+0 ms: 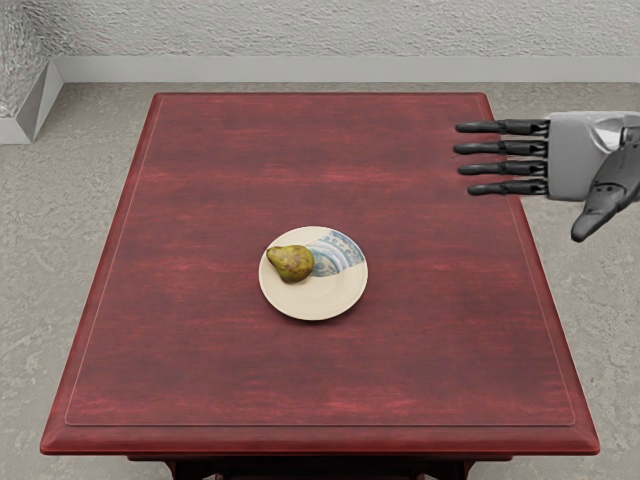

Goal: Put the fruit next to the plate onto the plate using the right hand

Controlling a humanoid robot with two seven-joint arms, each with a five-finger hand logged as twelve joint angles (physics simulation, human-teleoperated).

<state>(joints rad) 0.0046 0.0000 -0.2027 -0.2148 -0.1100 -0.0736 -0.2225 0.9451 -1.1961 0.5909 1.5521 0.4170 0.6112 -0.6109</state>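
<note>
Pear (291,263) is found lying on the plate (335,298), in its upper left part, beside a blue pattern (335,252); no fruit is seen beside the plate; plate stands near the middle of the red table (300,150). Right hand (560,160) is held at the table's right edge, well apart from the plate; fingers (500,147) stretched out flat, thumb hanging down, nothing held; this is judged a hand kept clear so the pear is not disturbed. Left arm not seen. No brand, label or writing can be read.
</note>
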